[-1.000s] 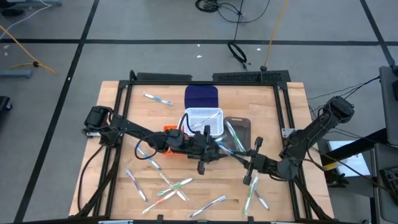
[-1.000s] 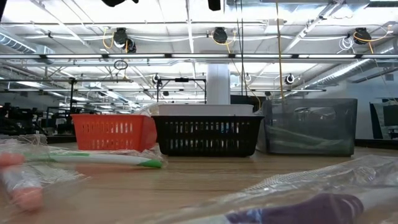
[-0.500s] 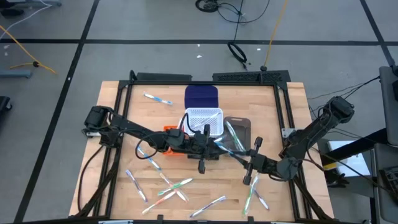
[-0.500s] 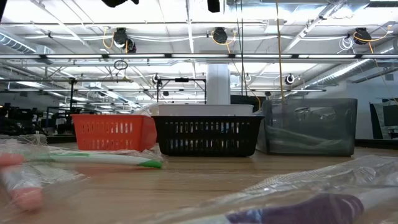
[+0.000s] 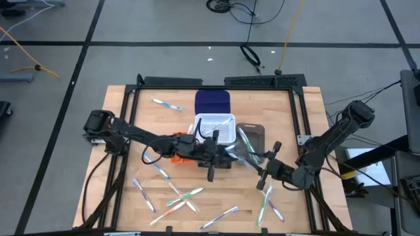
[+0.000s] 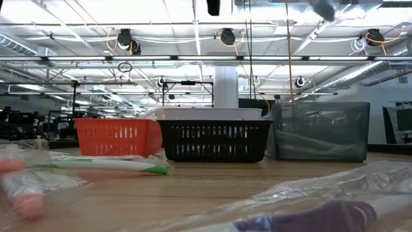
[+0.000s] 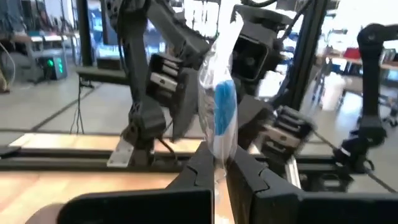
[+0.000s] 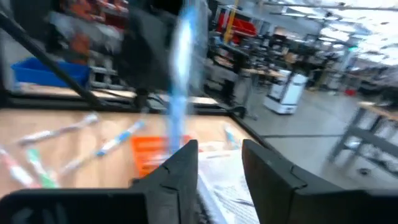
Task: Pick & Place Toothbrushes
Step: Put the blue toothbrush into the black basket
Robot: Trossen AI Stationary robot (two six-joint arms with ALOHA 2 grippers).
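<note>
My left gripper (image 5: 225, 152) reaches over the bins at the table's middle and is shut on a clear-wrapped toothbrush with a blue accent (image 7: 219, 99). The toothbrush also shows in the high view (image 5: 241, 149). My right gripper (image 5: 264, 172) faces it from the right, open (image 8: 219, 162). In the right wrist view the same toothbrush (image 8: 181, 68) shows blurred beside one finger; I cannot tell whether it touches. Several more wrapped toothbrushes lie flat on the table, among them one at the far left (image 5: 166, 103), one at the near middle (image 5: 184, 195) and one at the near right (image 5: 264, 206). My left gripper pinches the wrapped toothbrush near one end (image 7: 217, 148) between its two fingers. The fingers come level from the table's left. The rest of the toothbrush sticks out beyond the fingertips toward my right arm, clear of the table and the bins.
A blue bin (image 5: 213, 101), a white bin (image 5: 215, 124), an orange bin (image 5: 178, 139) and a grey bin (image 5: 254, 134) cluster at the middle. A black bin (image 6: 214, 140) shows in the low view. Black frame rails (image 5: 128, 111) edge the table.
My left gripper has barely moved and has now closed on the blue toothbrush. My right gripper stays close by on the right.
</note>
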